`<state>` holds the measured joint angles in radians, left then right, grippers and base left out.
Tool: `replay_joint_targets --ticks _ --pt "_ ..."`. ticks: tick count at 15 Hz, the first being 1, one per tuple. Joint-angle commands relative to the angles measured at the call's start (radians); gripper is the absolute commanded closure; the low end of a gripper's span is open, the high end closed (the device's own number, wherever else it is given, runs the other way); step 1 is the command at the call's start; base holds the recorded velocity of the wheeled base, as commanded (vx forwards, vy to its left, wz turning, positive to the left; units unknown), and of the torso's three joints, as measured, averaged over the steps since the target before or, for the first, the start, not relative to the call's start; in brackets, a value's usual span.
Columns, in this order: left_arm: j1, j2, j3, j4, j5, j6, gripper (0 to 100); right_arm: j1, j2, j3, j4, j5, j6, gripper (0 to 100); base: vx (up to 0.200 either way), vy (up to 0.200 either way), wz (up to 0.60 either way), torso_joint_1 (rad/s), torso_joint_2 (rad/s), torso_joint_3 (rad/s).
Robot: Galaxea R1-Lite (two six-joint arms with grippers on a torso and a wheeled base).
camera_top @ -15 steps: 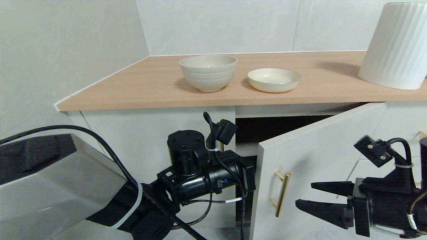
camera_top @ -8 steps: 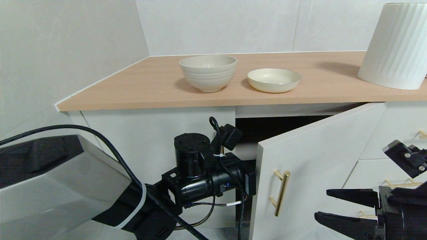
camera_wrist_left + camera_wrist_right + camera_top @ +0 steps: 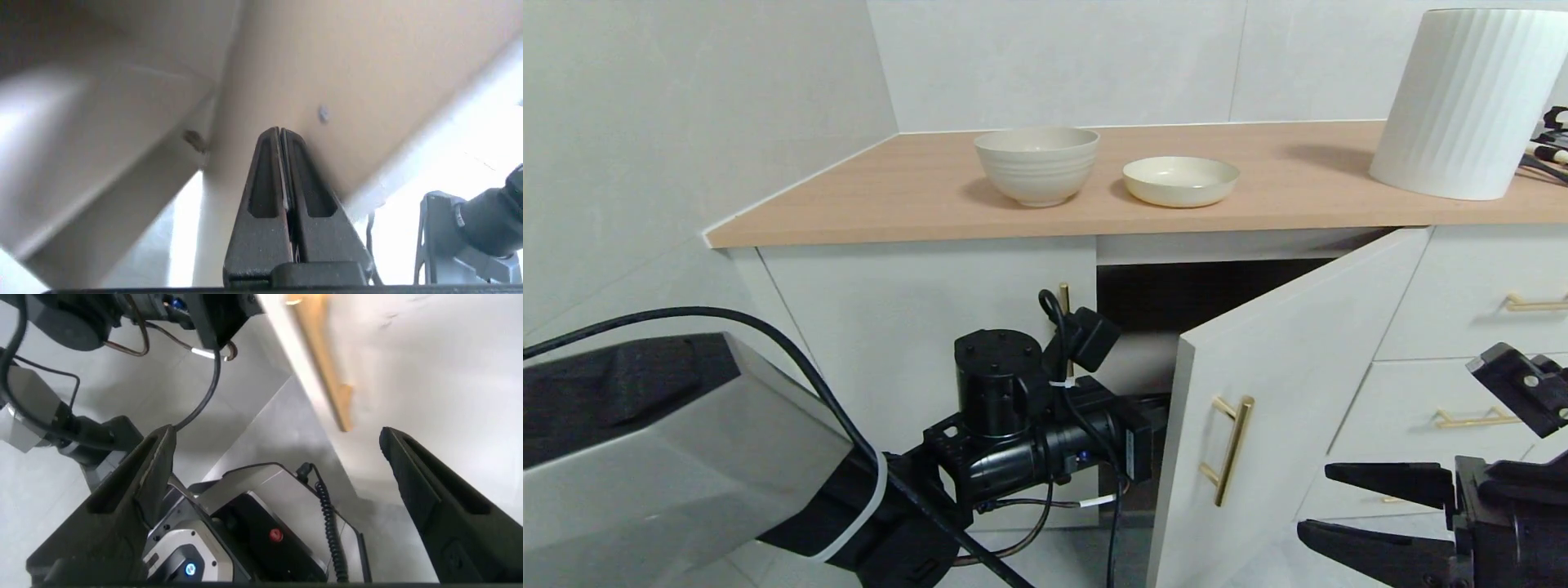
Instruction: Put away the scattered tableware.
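The countertop is running above the cabinet door, carrying all the tableware. The door itself is standing part-way open, its free edge swinging out toward the robot and leaving a dark gap into the cabinet. That opening is probably where the tableware is meant to go. Above the door's hinge side, a tall ribbed white container is sitting near the counter's front edge.

The right gripper is hanging in front of the door's outer face, low and toward the hinge side. Its fingers are spread wide and holding nothing, and the gold handle is lying just beyond them. The left gripper is sitting on the door's inner side, its fingers pressed together with nothing between them. The tip is pointing at the door's plain inner face. Whether it is touching is hard to tell, though it looks placed to keep the door from swinging shut.

Above the closed left door, the bowl is resting upright on the counter. The shallow dish is lying just beside it, apart, over the opening. Both are sitting back from the counter's front edge.

The door is opening only partly, so the gap beside the left arm is looking tight. The drawers past the hinge are sitting clear of the door.
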<state>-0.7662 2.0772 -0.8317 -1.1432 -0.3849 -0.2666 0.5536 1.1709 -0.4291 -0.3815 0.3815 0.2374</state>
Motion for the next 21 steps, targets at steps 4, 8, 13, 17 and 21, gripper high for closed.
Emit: replay_joint_targets --ticks 4,8,13,17,21 --pt "-0.002 0.052 -0.067 0.0 0.027 0.0 100 0.002 0.003 0.0 0.0 0.002 0.0 0 0.0 0.0 0.0 0.0 0.0 0.0" --pt "-0.008 0.052 -0.069 0.003 0.029 -0.002 100 0.002 0.003 0.001 0.0 0.002 0.0 0 0.0 0.0 0.0 0.0 0.0 0.0" --pt "-0.007 0.08 -0.098 0.003 0.052 -0.005 100 0.002 -0.007 0.001 0.0 0.002 -0.001 0 -0.12 0.0 0.0 0.003 0.0 0.001" --pt "-0.008 0.122 -0.141 0.003 0.054 -0.006 100 0.002 -0.013 0.001 0.0 0.002 -0.015 0 0.0 0.0 0.0 0.0 0.0 0.0" --pt "-0.045 0.122 -0.17 0.022 0.172 -0.006 100 0.003 -0.017 0.001 0.0 0.004 -0.015 0 0.0 0.0 0.0 0.0 0.0 0.0"
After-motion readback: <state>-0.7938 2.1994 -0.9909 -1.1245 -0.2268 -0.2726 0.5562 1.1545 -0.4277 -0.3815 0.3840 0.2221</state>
